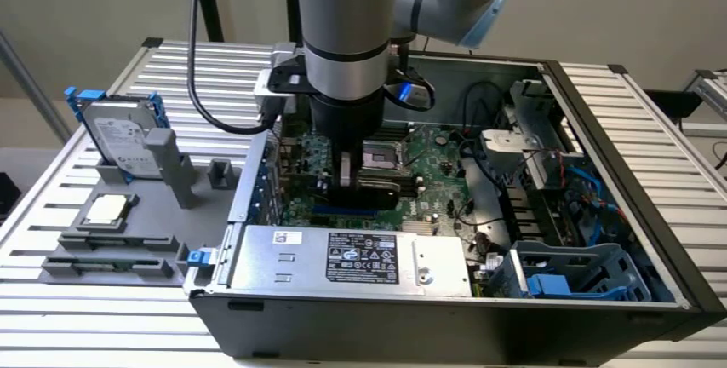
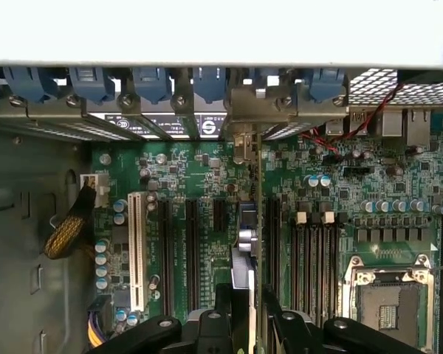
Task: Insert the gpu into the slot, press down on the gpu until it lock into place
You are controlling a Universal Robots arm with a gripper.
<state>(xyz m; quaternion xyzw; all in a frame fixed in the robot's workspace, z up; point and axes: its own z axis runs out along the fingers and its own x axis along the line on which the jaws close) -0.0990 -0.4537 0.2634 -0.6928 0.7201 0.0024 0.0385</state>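
My gripper reaches down into the open computer case, shut on the gpu, whose black cover shows beside the fingers. In the wrist view the gpu is seen edge-on between the two black fingers, and its thin silver bracket runs up to the case's rear panel. The card stands upright on the green motherboard. A short stretch of the blue slot shows just below the card. I cannot tell whether the card's edge sits fully in it.
Black memory slots and the CPU socket lie beside the card, and a white slot lies on its other side. The power supply sits near the case rear. A grey hard drive stands outside at the exterior view's left.
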